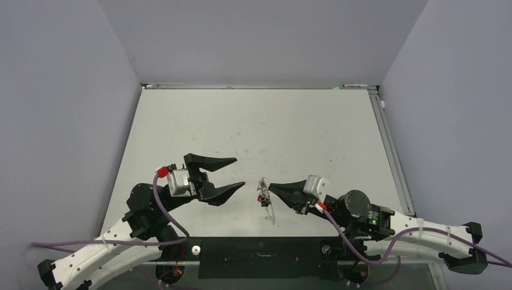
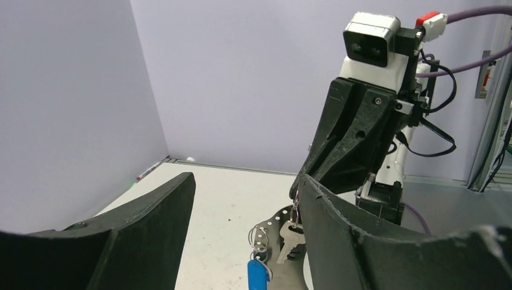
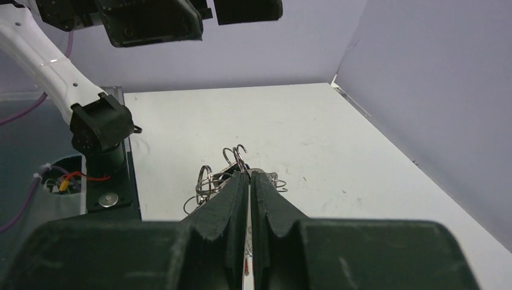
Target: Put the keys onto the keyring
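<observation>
Right gripper [image 1: 271, 188]: jaws together, pinched on the wire of the keyring [image 1: 272, 212], high over the table [image 1: 253, 121], near the arm bases. You cannot tell from its wrist view which strand sits between the pads. 2 small loops stick up past the tips. The grip looks meant to present the ring steadily to the other arm.

Left gripper [image 1: 239, 173]: jaws apart with nothing between them, facing the ring from just beside it. In its wrist view the keys [image 2: 291, 237] hang under the right gripper's tips, with a blue tag [image 2: 258, 275] below.

Judgement: 1 arm anchors while 1 threads. Close in slowly, since thin wire slips easily.
</observation>
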`<state>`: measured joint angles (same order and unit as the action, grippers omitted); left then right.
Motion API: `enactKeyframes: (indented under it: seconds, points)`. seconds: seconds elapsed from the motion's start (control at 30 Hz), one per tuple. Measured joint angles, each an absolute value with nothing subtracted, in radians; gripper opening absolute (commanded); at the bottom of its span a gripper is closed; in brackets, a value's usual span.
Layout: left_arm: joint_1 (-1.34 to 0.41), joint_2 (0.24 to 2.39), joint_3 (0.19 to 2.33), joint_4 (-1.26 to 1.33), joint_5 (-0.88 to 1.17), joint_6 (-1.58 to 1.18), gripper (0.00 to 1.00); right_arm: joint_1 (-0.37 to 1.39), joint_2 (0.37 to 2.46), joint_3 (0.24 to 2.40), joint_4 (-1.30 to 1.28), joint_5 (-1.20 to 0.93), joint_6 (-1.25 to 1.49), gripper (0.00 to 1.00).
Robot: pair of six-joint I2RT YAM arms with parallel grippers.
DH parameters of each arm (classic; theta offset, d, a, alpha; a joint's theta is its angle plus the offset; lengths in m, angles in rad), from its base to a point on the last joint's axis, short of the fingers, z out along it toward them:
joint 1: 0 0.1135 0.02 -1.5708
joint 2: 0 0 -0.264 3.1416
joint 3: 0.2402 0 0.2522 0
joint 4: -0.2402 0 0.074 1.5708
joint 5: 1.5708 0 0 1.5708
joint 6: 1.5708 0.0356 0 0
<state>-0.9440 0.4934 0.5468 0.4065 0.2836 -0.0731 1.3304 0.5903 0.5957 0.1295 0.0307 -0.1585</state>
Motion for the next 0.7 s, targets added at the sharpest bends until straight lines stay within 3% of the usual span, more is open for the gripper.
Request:
enactKeyframes:
  seconds: [0.7]
  points:
    - [-0.831,0.571,0.452,0.490,0.602,-0.201,0.37,1.330,0.638,0.594,0.125,-0.052,-0.118,0.05]
